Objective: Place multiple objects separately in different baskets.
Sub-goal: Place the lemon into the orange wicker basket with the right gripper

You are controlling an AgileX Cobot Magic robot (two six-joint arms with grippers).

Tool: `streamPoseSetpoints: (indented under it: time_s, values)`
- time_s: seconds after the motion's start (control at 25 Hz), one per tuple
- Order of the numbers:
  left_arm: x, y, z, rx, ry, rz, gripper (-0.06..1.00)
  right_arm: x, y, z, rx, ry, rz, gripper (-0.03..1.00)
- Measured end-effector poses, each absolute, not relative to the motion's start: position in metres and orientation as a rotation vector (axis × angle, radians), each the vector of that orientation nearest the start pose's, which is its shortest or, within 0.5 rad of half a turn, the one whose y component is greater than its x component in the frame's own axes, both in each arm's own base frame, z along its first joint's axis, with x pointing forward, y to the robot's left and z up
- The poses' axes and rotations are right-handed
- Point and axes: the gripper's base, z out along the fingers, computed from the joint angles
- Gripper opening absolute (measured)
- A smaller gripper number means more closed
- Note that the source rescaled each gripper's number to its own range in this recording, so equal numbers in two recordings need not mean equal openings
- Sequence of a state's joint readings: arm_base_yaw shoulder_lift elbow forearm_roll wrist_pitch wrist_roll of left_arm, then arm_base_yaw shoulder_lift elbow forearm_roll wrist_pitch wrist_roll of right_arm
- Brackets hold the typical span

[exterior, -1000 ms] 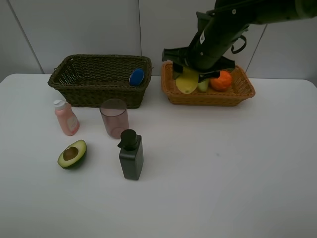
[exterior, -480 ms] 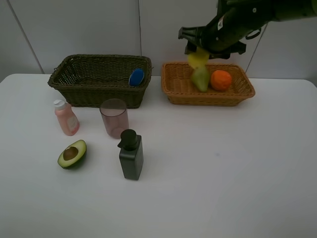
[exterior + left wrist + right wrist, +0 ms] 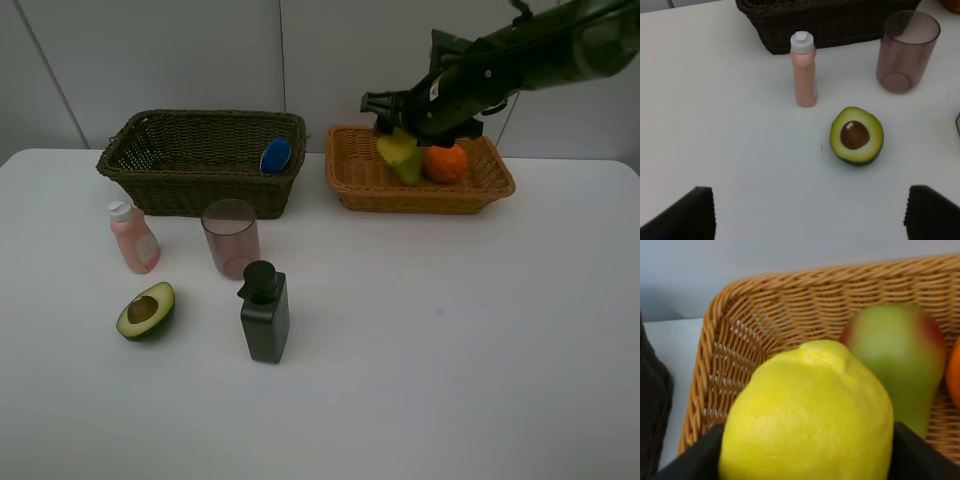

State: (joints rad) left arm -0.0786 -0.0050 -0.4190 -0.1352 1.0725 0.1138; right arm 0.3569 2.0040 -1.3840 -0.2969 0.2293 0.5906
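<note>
My right gripper (image 3: pixel 399 138) is shut on the lemon (image 3: pixel 396 146) and holds it just over the orange-tan basket (image 3: pixel 360 185). The right wrist view shows the lemon (image 3: pixel 810 410) filling the space between the jaws, with the green-red pear (image 3: pixel 895 352) and the edge of the orange (image 3: pixel 954 372) lying in the basket (image 3: pixel 740 360) behind it. On the table stand the pink bottle (image 3: pixel 133 237), cup (image 3: pixel 231 237) and black pump bottle (image 3: pixel 265 312), beside the avocado half (image 3: pixel 146 310). My left gripper (image 3: pixel 810 215) is open, hanging short of the avocado half (image 3: pixel 856 135) and pink bottle (image 3: pixel 804 70).
The dark basket (image 3: pixel 150 175) stands at the back left with a blue oval object (image 3: pixel 276 155) inside it. It lies just behind the cup (image 3: pixel 907 52) and pink bottle. White table stretches across the front and right.
The right gripper lifted the lemon up from low in the basket's left part, carried it toward the back, and has now lowered it somewhat over the pear. The left side is unchanged.
</note>
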Motion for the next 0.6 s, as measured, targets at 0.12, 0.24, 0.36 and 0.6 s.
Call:
streamPoseSetpoints:
  time_s: [0.12, 0.24, 0.36, 0.6]
  values:
    - [0.001, -0.011, 0.254, 0.205, 2.117, -0.144, 1.00, 0.423, 0.152, 0.187, -0.037, 2.328, 0.264, 0.43]
    - [0.001, -0.011, 0.254, 0.205, 2.117, -0.144, 1.00, 0.425, 0.153, 0.182, -0.040, 2.324, 0.271, 0.43]
    - [0.001, -0.011, 0.254, 0.205, 2.117, -0.144, 1.00, 0.427, 0.155, 0.176, -0.045, 2.320, 0.280, 0.43]
    - [0.001, -0.011, 0.254, 0.205, 2.117, -0.144, 1.00, 0.428, 0.155, 0.172, -0.043, 2.322, 0.284, 0.43]
